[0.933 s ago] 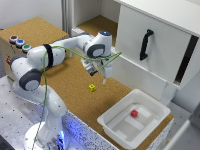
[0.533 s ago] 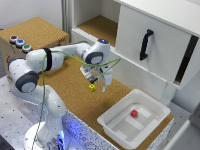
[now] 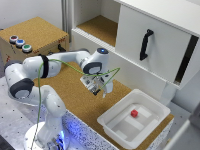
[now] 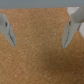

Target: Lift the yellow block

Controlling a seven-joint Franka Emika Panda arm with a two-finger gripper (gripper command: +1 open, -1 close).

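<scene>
Here your gripper (image 3: 98, 90) hangs well above the cork bench (image 3: 75, 95), fingers (image 4: 69, 35) spread wide (only bare cork between them); yellow block unseen.

Small red cube (image 3: 134, 113) inside white tray (image 3: 116, 129); three coloured buttons (image 3: 20, 44) on cork box (image 3: 37, 31); cabinet door handle (image 3: 146, 44) black.

Yellow block: not visible in either view, hidden beneath the gripper (image 3: 98, 90) in the exterior view. Fingers (image 4: 7, 31) blurred and cut off by the wrist view's edge.
</scene>
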